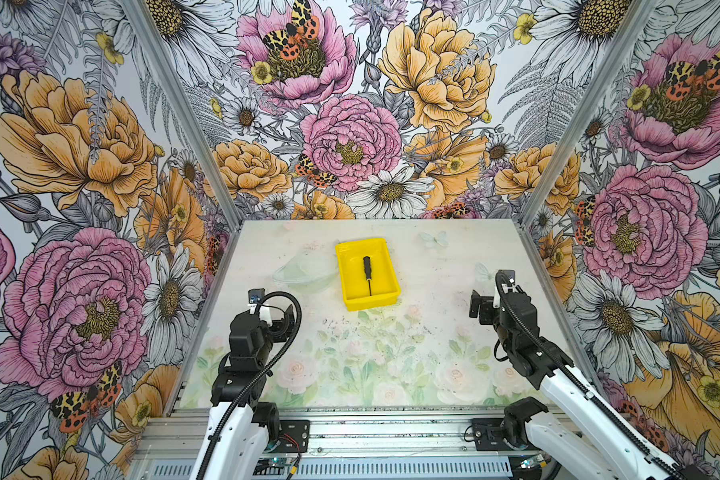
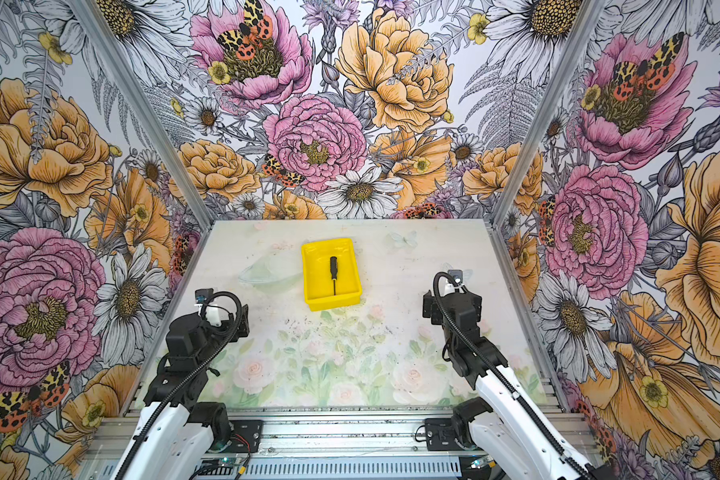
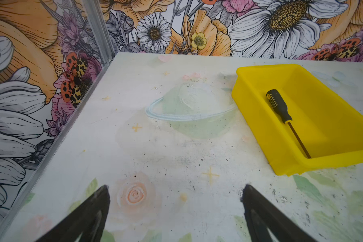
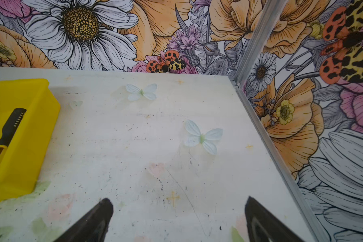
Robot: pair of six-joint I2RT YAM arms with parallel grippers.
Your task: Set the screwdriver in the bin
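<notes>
Screwdriver point(image 1: 367, 274): seen lying flat inside the bin in both top views, black handle toward the back wall, thin shaft pointing at the near wall.
Bin point(image 1: 385, 251): set on the table point(image 1: 433, 353), mid-rear, between the two arms.
Left gripper point(image 3: 174, 197): fingers spread wide, nothing held, well apart from the bin.
Right gripper point(image 4: 179, 209): fingers spread wide, nothing held, kept off to the bin's side.

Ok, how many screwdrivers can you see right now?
1. The screwdriver lies flat inside the yellow bin toward the far middle of the table, handle toward the back wall, untouched by either pincer. No others show; none appear hidden.
</notes>
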